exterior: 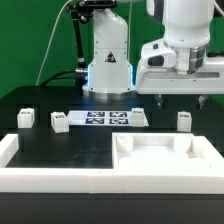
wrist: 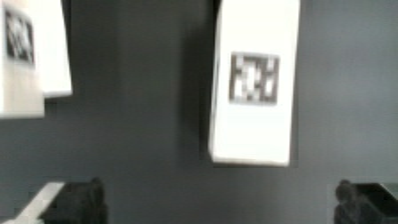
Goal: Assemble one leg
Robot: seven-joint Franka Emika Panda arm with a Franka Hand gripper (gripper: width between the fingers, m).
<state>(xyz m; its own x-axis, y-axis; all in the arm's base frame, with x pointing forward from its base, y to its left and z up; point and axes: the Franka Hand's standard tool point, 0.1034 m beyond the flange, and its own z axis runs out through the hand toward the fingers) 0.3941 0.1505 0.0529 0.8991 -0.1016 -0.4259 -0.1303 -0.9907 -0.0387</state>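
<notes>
On the black worktop (exterior: pixel 60 150), in the exterior view, the marker board (exterior: pixel 100 119) lies mid-scene, with a small white block (exterior: pixel 58 122) just at its 9 o'clock, a further block (exterior: pixel 27 118) beyond that and a large white slab (exterior: pixel 165 152) at 5 o'clock. The leg (exterior: pixel 184 120) lies flat at the board's 3 o'clock, unobstructed. The tool (exterior: pixel 184 102) hangs above it, jaws wide apart, holding and touching nothing
</notes>
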